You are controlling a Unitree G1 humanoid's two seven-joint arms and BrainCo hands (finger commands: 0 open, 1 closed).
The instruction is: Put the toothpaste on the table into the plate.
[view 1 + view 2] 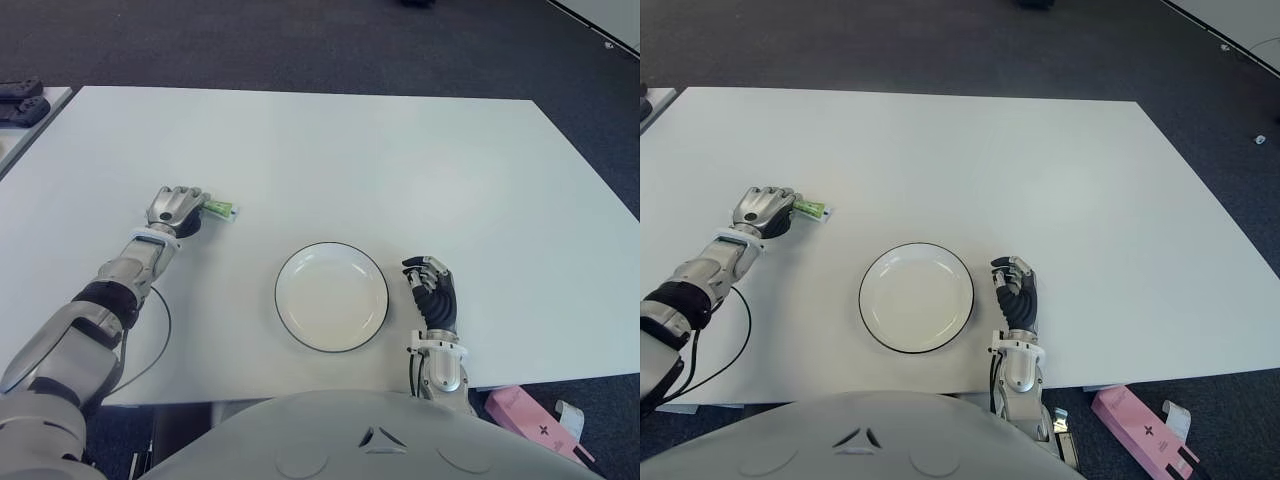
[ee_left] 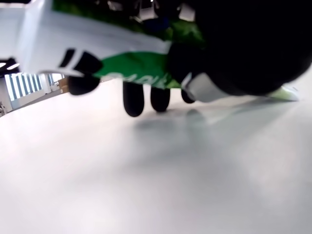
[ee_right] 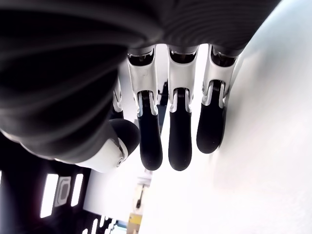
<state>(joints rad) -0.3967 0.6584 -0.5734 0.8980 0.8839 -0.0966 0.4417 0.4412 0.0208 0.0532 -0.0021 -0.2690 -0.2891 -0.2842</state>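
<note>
**A:** Starting with the left eye view: the left hand (image 1: 178, 208) sits over the toothpaste (image 1: 220, 209) on the table (image 1: 400, 160), well to the left of the plate (image 1: 331, 296). Only the green end of the tube sticks out past the fingers.

**B:** And the right eye view agrees. The right hand (image 1: 1016, 288) shows just right of the plate, holding nothing.

**A:** Left wrist view next: the fingers (image 2: 132, 100) are curled around the green tube, fingertips pointing down at the tabletop. I'd call that a grasp, though whether it is firm I cannot tell.

**B:** Right wrist view: fingers hang loosely bent, nothing between them.

**A:** So for the step in hand, I'd make sure the tube is truly pinned between thumb and fingers before raising it. It looks slim and could slip or swing.

**B:** Lift it straight up first, then carry it rightward and toward the body, high enough to clear the plate's rim, and let go over the plate's middle.
</note>
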